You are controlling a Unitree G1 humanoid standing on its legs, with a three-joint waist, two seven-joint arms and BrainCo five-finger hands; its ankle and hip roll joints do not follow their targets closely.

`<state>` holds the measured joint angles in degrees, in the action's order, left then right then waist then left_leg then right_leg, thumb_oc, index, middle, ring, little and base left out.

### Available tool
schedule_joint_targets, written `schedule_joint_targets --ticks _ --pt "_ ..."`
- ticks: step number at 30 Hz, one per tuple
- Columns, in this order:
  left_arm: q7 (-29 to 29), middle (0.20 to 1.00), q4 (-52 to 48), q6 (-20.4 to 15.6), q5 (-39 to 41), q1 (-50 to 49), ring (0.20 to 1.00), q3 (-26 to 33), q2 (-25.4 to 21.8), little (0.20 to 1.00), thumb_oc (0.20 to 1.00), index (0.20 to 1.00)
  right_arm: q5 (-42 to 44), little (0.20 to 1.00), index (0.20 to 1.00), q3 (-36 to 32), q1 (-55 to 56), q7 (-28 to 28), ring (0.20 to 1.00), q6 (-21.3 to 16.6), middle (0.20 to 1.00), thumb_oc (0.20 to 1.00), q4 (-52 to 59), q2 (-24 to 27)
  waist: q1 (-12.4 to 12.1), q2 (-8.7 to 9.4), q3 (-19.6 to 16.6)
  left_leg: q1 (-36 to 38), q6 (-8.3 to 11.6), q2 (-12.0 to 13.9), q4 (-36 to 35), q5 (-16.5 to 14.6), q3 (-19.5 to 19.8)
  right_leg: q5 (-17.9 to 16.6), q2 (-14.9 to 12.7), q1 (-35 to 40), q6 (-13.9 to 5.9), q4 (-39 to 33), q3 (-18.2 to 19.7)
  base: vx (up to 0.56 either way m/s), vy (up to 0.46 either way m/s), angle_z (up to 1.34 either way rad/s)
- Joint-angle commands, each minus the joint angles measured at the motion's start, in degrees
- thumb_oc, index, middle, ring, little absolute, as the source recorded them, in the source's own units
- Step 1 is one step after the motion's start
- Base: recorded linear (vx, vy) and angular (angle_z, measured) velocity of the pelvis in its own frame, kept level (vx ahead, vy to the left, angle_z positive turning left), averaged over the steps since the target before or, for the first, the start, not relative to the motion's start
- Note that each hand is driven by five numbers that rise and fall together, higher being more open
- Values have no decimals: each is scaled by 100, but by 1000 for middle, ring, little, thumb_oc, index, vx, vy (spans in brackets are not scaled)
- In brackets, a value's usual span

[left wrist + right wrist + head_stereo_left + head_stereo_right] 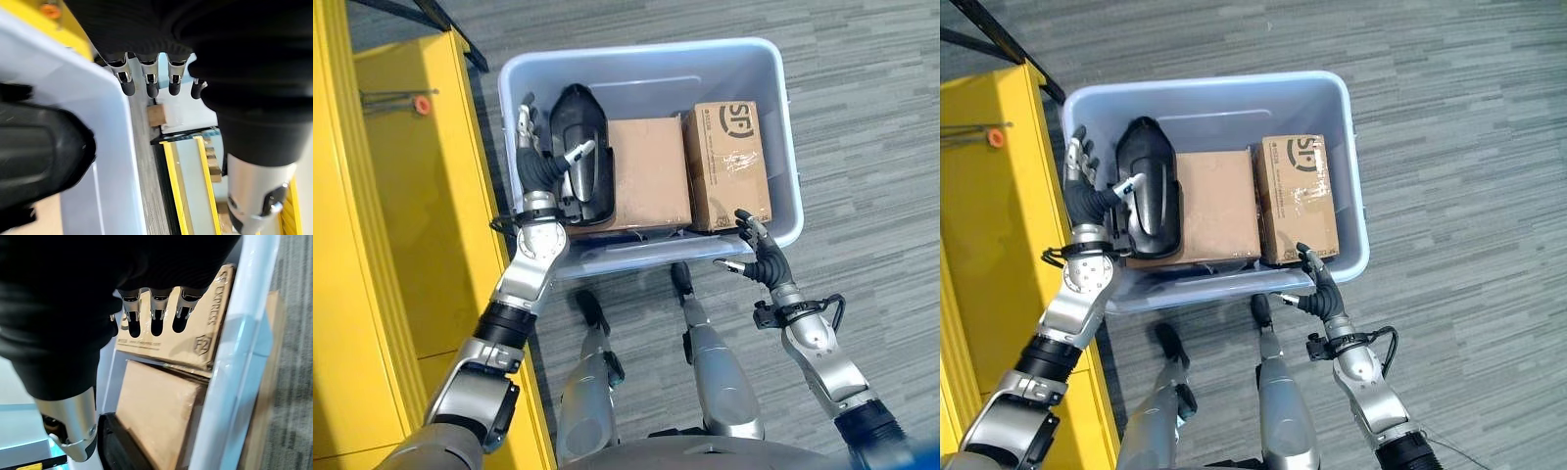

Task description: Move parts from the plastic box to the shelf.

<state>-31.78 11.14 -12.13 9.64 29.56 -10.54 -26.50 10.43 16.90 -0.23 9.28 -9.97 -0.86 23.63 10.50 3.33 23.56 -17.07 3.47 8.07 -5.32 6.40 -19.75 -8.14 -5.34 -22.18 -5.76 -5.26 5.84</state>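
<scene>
Nearest the robot, the right hand (759, 257) hovers at the near rim of the plastic box (759, 69), close to its near right corner, fingers loosely spread and gripping nothing. From its wrist view those fingers (153, 313) hang relaxed above the printed carton (195, 328), clear of it.

Just over that rim, inside the plastic box, three things sit side by side. On the left lies the black part (579, 157), a long moulded piece, its long axis running from the near wall toward the far wall. In the middle, a plain cardboard box (649, 171). On the right, the printed carton (729, 162), also lying lengthwise front to back.

The left hand (1087, 191) is above the plastic box at its left wall, hovering higher than that wall and the black part. Its fingers point toward the far wall and look straight, while the thumb reaches across above the part. The wrist view shows the fingers (149, 81) extended above the rim with the black part (39, 156) lower down. That reads as an open hand hovering above the part, not a closed grasp yet.

So the left hand is far nearer the black part, lying parallel to its length but not touching it yet. Outside the left wall of the plastic box stands the yellow shelf (401, 196).
</scene>
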Motion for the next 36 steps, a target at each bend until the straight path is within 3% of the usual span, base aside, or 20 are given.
schedule_joint_targets --ticks 1,8,16,36 --pt "-270 1000 150 -327 -416 246 1000 143 -261 1000 1000 1000 176 1000 1000 -143 -16 105 1000 -447 1000 1000 417 122 32 56 -208 162 360 356 135 -68 444 136 -450 40 -514 260 -442 0 0 0" --pt "-530 1000 429 -243 -662 550 1000 127 -547 1000 1000 1000 242 1000 1000 -74 120 83 1000 -556 1000 1000 392 150 53 95 -176 117 364 372 101 -49 440 116 -432 -11 -507 208 -445 0 0 0" --pt "-473 1000 875 -109 -718 572 1000 21 -526 1000 1000 1000 219 1000 1000 -65 171 95 1000 -588 1000 1000 387 189 61 155 -106 86 371 380 104 -37 457 115 -407 -26 -492 196 -461 0 0 0" --pt "-611 1000 1937 -106 143 -80 1000 382 208 1000 1000 1000 108 1000 1000 12 198 313 1000 -558 1000 1000 331 168 -20 267 53 -24 391 361 116 -109 616 187 -393 -15 -456 176 -564 5 3 1"
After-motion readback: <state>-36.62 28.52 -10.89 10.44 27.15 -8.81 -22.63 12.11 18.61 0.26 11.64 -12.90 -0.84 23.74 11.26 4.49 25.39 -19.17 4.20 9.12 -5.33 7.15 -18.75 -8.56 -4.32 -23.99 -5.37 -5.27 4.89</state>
